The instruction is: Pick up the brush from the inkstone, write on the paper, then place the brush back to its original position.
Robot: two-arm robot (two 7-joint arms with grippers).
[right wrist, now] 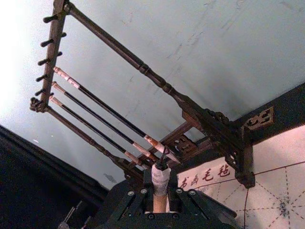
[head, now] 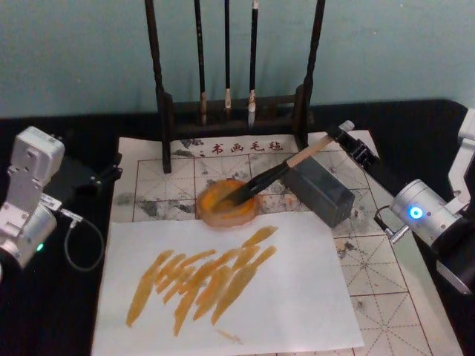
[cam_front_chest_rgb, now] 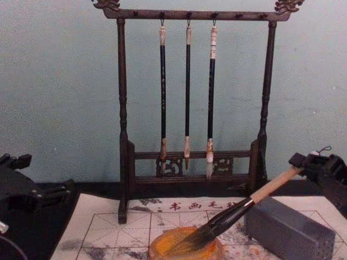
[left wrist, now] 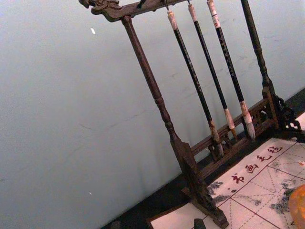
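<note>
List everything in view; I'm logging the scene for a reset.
brush: 1, tan and black, bristles in inkstone
inkstone: 1, orange, on grid paper
grid paper: 1, off-white, on table
white sheet: 1, orange strokes, over grid paper
block: 1, grey, right of inkstone
rack: 1, dark wood, at back
thin brushes: 3, black, hanging on rack
table: 1, black
left gripper: 1, black, parked at left
right gripper: 1, black, shut on brush's end

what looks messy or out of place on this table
Grey ink smudges blotch the paper around the orange dish, and the grey block sits diagonally across its grid lines. The right gripper holds the brush, bristles in the dish; the left gripper is parked.
</note>
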